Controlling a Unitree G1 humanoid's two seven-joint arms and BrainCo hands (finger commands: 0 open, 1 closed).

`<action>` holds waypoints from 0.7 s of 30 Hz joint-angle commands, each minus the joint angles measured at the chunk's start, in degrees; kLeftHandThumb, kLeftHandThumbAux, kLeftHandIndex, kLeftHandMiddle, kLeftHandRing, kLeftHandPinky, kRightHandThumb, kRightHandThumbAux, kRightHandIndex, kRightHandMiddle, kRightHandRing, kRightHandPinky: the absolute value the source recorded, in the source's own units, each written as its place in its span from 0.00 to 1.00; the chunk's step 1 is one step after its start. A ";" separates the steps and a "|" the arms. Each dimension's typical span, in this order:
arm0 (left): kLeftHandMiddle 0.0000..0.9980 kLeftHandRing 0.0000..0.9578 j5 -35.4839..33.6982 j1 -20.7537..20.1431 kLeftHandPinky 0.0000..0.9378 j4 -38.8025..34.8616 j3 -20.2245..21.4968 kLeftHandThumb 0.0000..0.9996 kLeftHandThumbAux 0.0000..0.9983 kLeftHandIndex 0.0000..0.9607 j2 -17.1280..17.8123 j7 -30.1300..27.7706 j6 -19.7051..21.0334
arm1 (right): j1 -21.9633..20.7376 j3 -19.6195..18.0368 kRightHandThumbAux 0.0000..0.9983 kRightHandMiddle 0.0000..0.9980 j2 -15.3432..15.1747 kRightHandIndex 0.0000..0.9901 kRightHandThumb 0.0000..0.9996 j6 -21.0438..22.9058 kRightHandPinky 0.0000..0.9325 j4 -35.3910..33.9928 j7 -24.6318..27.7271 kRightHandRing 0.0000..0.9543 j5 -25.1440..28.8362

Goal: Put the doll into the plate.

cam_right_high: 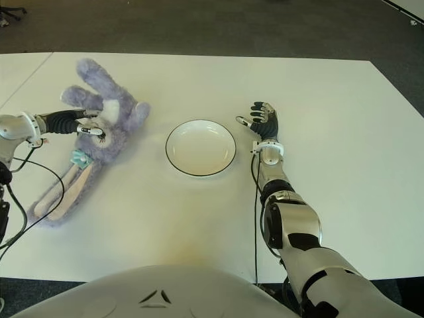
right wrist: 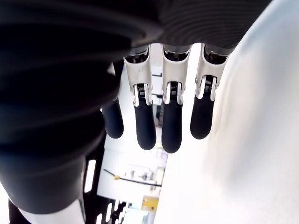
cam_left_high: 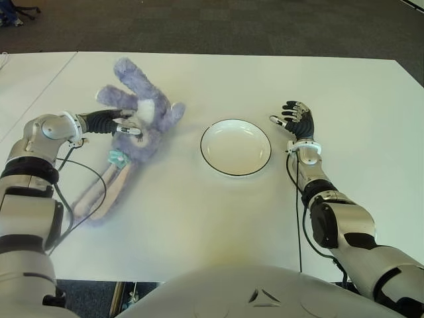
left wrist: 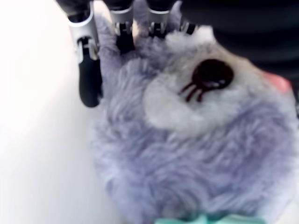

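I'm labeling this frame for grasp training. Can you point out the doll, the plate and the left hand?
doll [cam_left_high: 151, 126], left eye view, on its furry purple head.
plate [cam_left_high: 218, 127], left eye view, on the far rim, left of centre.
left hand [cam_left_high: 126, 124], left eye view, on the fingers pressed against the doll's head.

Purple plush doll [cam_left_high: 136, 129] beside white plate [cam_left_high: 236, 147]

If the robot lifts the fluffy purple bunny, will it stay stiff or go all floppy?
Probably floppy: the doll is soft plush, and its long ears trail limp across the table. It likely weighs little for its size. The left hand presses into the fur, so the grip may squash it. The right hand hovers open right of the plate.
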 commanded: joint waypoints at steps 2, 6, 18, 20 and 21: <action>0.00 0.05 5.51 16.52 0.06 -18.04 -5.57 0.00 0.43 0.00 2.66 -3.30 3.91 | 11.77 -0.90 0.86 0.32 4.24 0.27 0.00 4.19 0.33 7.31 0.91 0.34 1.21; 0.00 0.00 7.94 19.13 0.00 -22.04 -6.01 0.00 0.51 0.01 2.74 0.50 7.00 | 11.68 -1.17 0.84 0.31 4.28 0.26 0.00 4.41 0.33 7.31 0.35 0.34 1.14; 0.00 0.00 17.71 29.66 0.00 -28.69 -9.61 0.11 0.49 0.00 -4.02 23.82 16.78 | 11.63 -0.70 0.82 0.31 3.78 0.26 0.00 4.61 0.36 7.36 -1.20 0.34 -0.14; 0.00 0.00 19.33 31.15 0.00 -32.89 -10.98 0.16 0.47 0.00 -5.64 24.99 19.50 | 11.63 -0.87 0.82 0.31 3.79 0.26 0.00 4.69 0.35 7.35 -1.25 0.34 0.08; 0.00 0.00 20.02 32.31 0.00 -35.89 -11.63 0.17 0.47 0.00 -6.53 25.57 20.63 | 11.59 -1.05 0.83 0.31 3.78 0.26 0.00 4.72 0.36 7.35 -1.04 0.34 0.30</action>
